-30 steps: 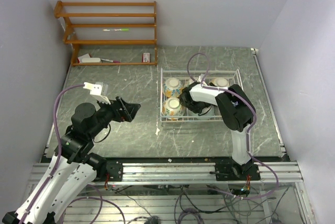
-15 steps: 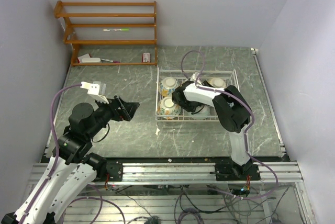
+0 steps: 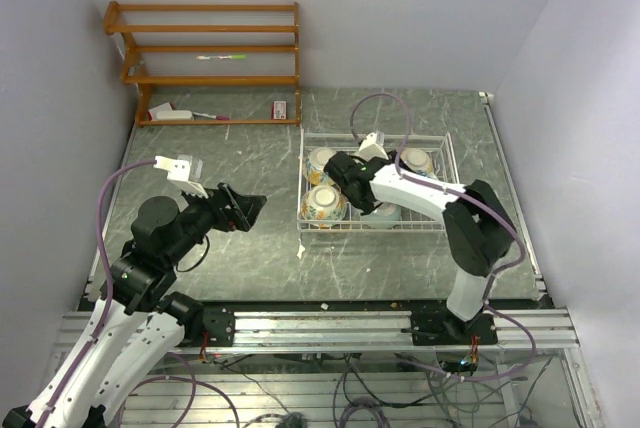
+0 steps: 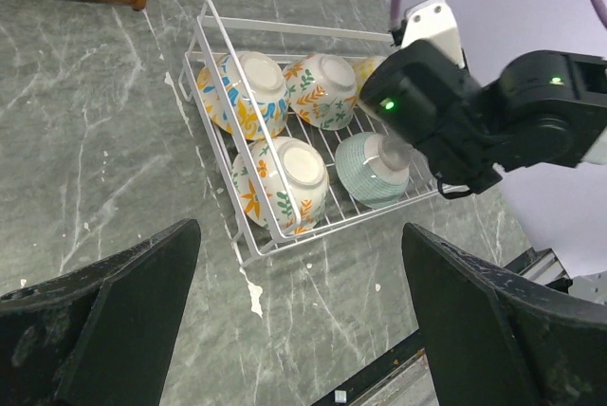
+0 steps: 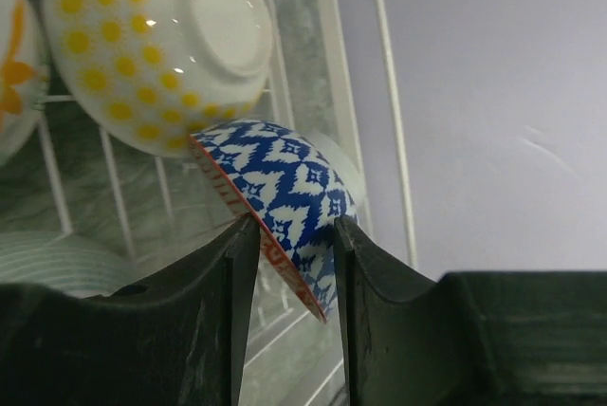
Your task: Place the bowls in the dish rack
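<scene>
**Right gripper releases a blue bowl inside the rack**

The right gripper (image 5: 289,235) is opening around the wall of a blue bowl (image 5: 285,183), with one finger on each side near the rim. The bowl has a blue and white diamond pattern and a red edge, and it is steeply tilted, almost on its side. Just behind it lies a dotted bowl (image 5: 142,46), white with yellow spots, turned foot up. The two look close enough to touch, but the wrist view does not settle that. A teal bowl (image 5: 57,264) shows at the lower left corner, and white wires of the rack (image 5: 389,93) run past on the right.

Seen from above, the right arm reaches over the middle of the rack, so the blue bowl is inside the basket and being released. Floral bowls (image 4: 285,183) already rest upside down in the rack's left half, with the teal bowl beside them.

The left gripper (image 3: 250,213) is spread wide with nothing in it, and it hovers over the table (image 3: 230,148) to the left of the rack. A wooden shelf (image 3: 210,48) stands against the far wall.

The likely risks are these:
- The grip is opening, so the tilted bowl could slip or swing.
- As it settles, it could knock the dotted bowl.
- Letting go too high could chip the ceramic.
- The arm could catch a wire and drag the light rack as it pulls out
</scene>
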`<state>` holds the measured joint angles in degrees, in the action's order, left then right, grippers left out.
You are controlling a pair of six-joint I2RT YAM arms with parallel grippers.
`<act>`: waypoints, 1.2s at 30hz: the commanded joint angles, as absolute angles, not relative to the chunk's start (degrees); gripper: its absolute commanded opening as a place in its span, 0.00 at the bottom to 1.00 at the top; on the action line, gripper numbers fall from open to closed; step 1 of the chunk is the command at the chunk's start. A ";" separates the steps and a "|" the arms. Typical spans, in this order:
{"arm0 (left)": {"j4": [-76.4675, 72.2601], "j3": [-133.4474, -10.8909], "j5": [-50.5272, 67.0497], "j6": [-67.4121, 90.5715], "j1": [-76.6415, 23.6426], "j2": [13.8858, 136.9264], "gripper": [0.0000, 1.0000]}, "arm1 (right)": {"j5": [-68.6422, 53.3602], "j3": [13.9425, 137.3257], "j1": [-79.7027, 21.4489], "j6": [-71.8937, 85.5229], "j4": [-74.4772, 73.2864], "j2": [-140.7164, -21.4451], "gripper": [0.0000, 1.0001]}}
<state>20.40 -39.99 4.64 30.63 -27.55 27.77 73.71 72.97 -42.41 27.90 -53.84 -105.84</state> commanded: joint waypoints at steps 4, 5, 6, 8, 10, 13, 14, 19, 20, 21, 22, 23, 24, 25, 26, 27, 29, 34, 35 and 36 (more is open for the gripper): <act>20.01 -40.92 4.07 30.53 -27.69 27.44 0.98 | 63.66 70.97 -42.02 19.41 -39.38 -104.57 0.40; 20.04 -40.88 4.07 30.50 -27.65 27.39 0.98 | 63.29 71.03 -42.03 19.56 -39.60 -105.23 0.43; 20.10 -40.85 4.08 30.50 -27.68 27.35 0.98 | 62.86 70.89 -42.04 19.70 -39.61 -105.85 0.46; 20.41 -40.92 3.77 30.43 -27.69 27.34 0.98 | 61.85 70.35 -42.10 20.05 -39.19 -106.24 0.49; 20.71 -41.00 3.55 30.28 -27.69 27.39 0.98 | 60.67 69.96 -42.12 20.48 -38.94 -105.97 0.51; 20.62 -41.04 3.65 30.23 -27.68 27.63 0.98 | 58.53 69.33 -42.26 20.46 -37.90 -104.50 0.51; 20.55 -41.04 3.70 30.32 -27.64 27.72 0.98 | 58.23 69.00 -42.30 20.32 -37.45 -103.95 0.51; 20.30 -40.79 3.61 30.41 -27.64 27.79 0.98 | 55.14 67.71 -42.28 19.73 -35.93 -102.20 0.51; 20.38 -40.83 3.54 30.37 -27.68 27.79 0.98 | 54.94 67.54 -42.29 19.77 -35.84 -102.09 0.51; 20.39 -40.86 3.51 30.33 -27.69 27.86 0.98 | 54.67 67.52 -42.27 19.71 -35.70 -102.04 0.51; 20.46 -40.91 3.47 30.32 -27.69 27.96 0.98 | 54.46 67.55 -42.23 19.62 -35.62 -101.96 0.51; 20.52 -40.95 3.55 30.28 -27.69 28.04 0.98 | 54.05 67.60 -42.25 19.60 -35.60 -101.91 0.51; 20.56 -41.08 3.52 30.24 -27.64 28.08 0.98 | 53.42 67.55 -42.20 19.46 -35.28 -101.68 0.52; 20.69 -41.19 3.41 30.18 -27.68 28.15 0.98 | 52.63 67.54 -42.22 19.24 -34.78 -101.38 0.52; 20.78 -41.26 3.37 30.08 -27.68 28.21 0.98 | 51.41 67.36 -42.26 19.06 -34.14 -100.89 0.52; 20.98 -41.37 3.30 30.02 -27.69 28.21 0.98 | 50.40 67.22 -42.22 18.93 -33.63 -100.43 0.54; 21.20 -41.56 3.10 29.94 -27.69 28.05 0.98 | 48.86 67.19 -41.98 18.93 -33.15 -99.37 0.57; 21.23 -41.54 2.88 29.88 -27.69 28.14 0.98 | 46.13 66.65 -40.94 19.37 -33.16 -96.06 0.59; 21.19 -41.49 2.89 29.88 -27.69 28.31 0.98 | 44.85 66.02 -40.70 19.25 -32.46 -94.88 0.59; 21.11 -41.49 2.97 29.88 -27.69 28.30 0.98 | 43.40 65.37 -40.41 19.13 -31.64 -93.78 0.61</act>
